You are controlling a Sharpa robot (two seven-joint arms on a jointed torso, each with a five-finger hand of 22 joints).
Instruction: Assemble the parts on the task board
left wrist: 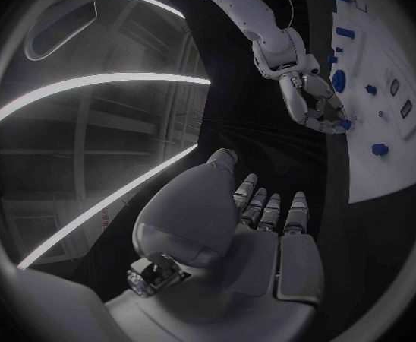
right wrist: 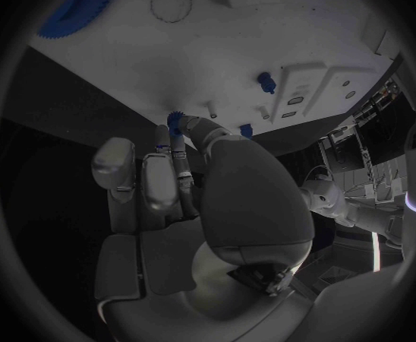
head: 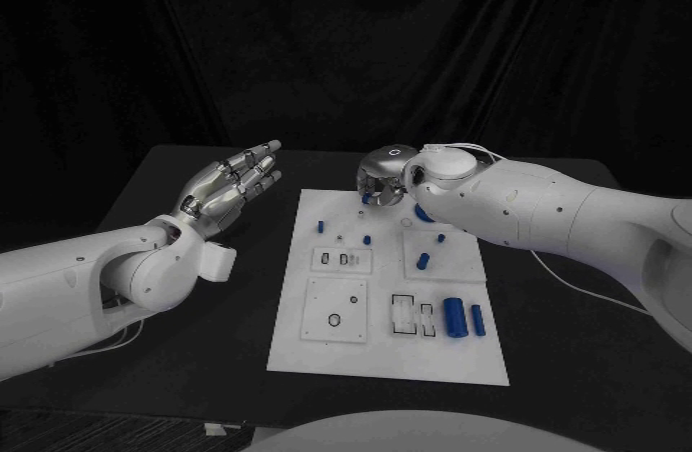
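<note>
**Right hand on a small part at the far edge of the board**

The counter [head: 216, 352] is black, with a black curtain [head: 346, 62] hanging behind it. The white board [head: 389, 357] lies flat in the middle of the counter. It has several shallow recesses, and blue parts stand or lie on it; the biggest is a blue cylinder [head: 454, 316] near the front right corner. The right hand [head: 387, 175] is over the far edge of the board, and its fingers [right wrist: 174, 148] are closed around a small blue part [right wrist: 176, 120]. The left hand [head: 231, 187] is above the counter, left of the board, holding nothing, its fingers [left wrist: 265, 209] straight and apart.
</note>
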